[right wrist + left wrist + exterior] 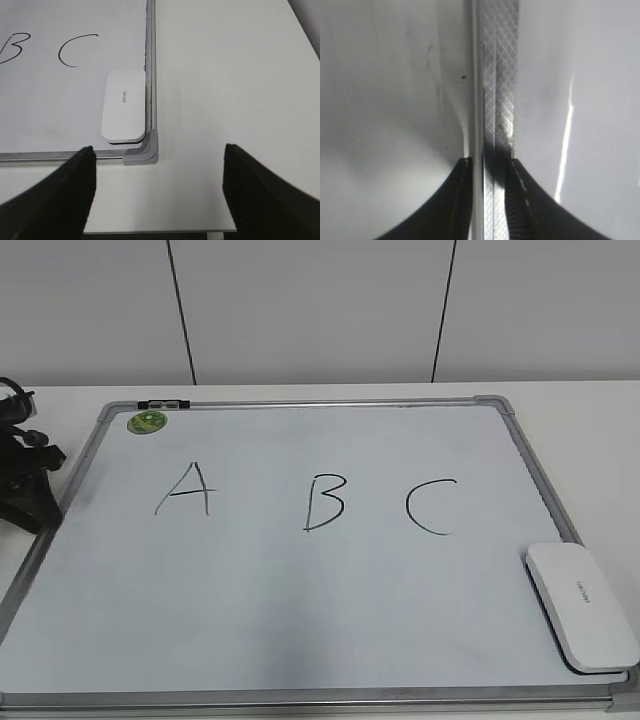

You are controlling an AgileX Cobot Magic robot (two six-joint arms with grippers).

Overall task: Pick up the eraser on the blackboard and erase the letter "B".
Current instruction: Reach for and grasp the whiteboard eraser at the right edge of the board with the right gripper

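Your smooth white rounded plastic eraser (582,604) lies flat in the white metal-framed blackboard's (300,405) near right corner, against the frame, well clear of the thin black marker "B" (324,502). Your right gripper (159,192) hovers on the near side of it over the white bench (230,75), jaws spread wide. Your left gripper (487,167) has narrow jaws straddling the ribbed frame rail.

Eraser (582,606) tight against blackboard (300,590) frame at right, open above, bare board around letter "B" (325,502)
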